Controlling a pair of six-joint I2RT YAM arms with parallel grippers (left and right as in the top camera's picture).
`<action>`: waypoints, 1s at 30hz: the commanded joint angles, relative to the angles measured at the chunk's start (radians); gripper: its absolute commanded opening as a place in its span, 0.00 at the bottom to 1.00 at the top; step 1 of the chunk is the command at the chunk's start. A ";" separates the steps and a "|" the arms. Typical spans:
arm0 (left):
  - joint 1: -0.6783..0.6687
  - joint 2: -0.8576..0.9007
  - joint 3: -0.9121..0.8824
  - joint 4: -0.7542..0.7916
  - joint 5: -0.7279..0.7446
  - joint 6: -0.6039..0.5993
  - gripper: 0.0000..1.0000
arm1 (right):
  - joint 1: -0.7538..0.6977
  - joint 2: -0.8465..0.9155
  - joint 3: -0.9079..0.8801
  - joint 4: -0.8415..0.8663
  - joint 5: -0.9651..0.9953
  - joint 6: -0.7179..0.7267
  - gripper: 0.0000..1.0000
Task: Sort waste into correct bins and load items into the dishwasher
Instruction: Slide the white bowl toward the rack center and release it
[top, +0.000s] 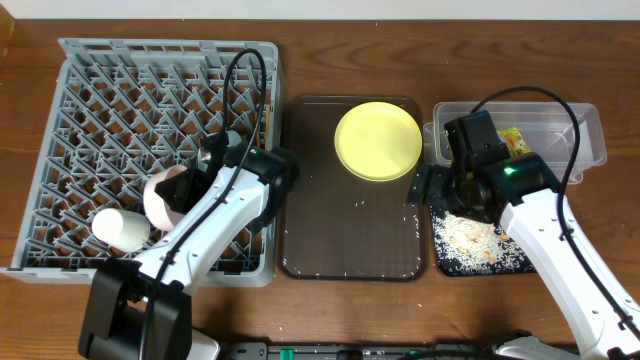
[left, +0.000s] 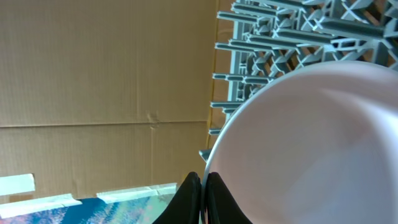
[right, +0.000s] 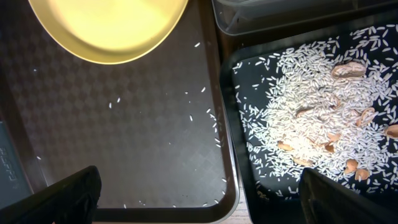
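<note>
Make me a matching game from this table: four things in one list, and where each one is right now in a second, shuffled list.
Things
1. round pale-yellow plate
2. heap of white rice grains
3. pinkish-white bowl
4. green-and-yellow printed wrapper

Places
A. in the clear plastic rectangular tub
B. pinched at its rim by the left gripper, over the grey plastic dish rack
C. on the dark brown serving tray
D. in the shallow glossy black tray

Pairs: 1-C, 2-D, 3-B, 4-A.
</note>
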 joint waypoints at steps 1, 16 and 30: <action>0.000 0.002 -0.013 -0.007 -0.060 -0.024 0.07 | -0.002 -0.005 0.000 0.000 -0.004 -0.016 0.99; 0.000 0.002 -0.046 0.005 -0.039 -0.047 0.07 | -0.002 -0.005 0.000 -0.002 -0.004 -0.024 0.99; -0.085 0.056 -0.050 -0.028 0.078 -0.085 0.08 | -0.002 -0.005 0.000 0.010 -0.004 -0.024 0.99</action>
